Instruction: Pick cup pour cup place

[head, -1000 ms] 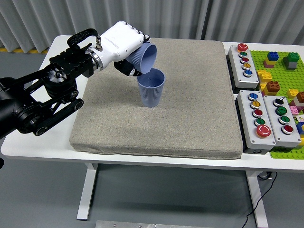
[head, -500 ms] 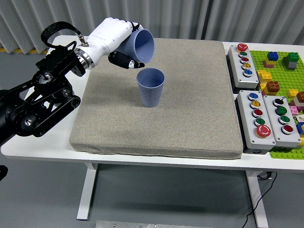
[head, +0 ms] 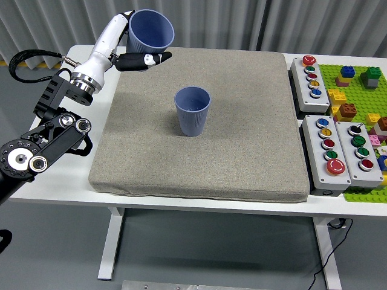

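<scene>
A white counter [head: 54,187] before grey pleated curtains is covered by a grey mat [head: 242,151], with one blue cup held aloft and another standing on the mat.

The held cup [head: 149,31] is gripped by the left hand [head: 124,45] above the mat's far left corner, roughly upright with its mouth turned toward the camera; the thumb and a dark-tipped finger are seen wrapped around its lower wall. The standing cup [head: 193,111] is set upright near the middle of the mat, well apart from the held one. Button boxes [head: 329,145] and a green brick plate [head: 363,84] are ranged along the right side of the counter.
</scene>
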Available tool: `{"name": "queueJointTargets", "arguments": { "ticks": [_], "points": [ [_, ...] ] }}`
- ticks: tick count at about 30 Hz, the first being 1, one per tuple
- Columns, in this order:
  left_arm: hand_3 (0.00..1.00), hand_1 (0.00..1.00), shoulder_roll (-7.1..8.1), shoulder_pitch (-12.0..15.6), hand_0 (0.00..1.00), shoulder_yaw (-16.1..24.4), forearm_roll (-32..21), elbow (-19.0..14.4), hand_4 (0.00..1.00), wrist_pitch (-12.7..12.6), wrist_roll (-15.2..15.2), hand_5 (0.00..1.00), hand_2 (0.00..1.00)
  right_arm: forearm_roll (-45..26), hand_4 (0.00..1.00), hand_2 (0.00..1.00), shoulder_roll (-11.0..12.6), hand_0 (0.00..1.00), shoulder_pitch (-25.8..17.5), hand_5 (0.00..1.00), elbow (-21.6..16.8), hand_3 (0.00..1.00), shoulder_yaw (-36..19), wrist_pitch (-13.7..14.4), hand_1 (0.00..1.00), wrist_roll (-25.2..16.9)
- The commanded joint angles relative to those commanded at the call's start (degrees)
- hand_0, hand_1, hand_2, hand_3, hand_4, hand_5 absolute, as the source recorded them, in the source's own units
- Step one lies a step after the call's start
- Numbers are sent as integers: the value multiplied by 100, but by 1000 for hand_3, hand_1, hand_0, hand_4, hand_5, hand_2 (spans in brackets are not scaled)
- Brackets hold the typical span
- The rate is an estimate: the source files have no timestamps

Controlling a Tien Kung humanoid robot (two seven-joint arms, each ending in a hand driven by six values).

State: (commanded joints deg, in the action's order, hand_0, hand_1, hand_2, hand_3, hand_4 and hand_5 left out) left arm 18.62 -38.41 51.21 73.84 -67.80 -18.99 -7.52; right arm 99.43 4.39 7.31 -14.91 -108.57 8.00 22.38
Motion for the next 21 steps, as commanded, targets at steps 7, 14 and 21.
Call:
{"name": "queueJointTargets", "arguments": {
  "ticks": [7,14,21],
  "points": [
    [561,479,-166,482,511,40,-278,-33,865,-366,-191,223,501,-16,2,516,-8,642,-62,2,2,595,7,7,609,-8],
    [561,487,-152,928,516,104,-508,-104,864,-618,-421,224,503,-39,2,516,-14,642,-81,2,6,595,7,9,609,-20],
    [561,496,-291,1227,524,75,-462,-10,859,-638,-594,227,505,-44,2,516,-16,641,-66,2,10,596,19,7,609,-28]
  ]
}}
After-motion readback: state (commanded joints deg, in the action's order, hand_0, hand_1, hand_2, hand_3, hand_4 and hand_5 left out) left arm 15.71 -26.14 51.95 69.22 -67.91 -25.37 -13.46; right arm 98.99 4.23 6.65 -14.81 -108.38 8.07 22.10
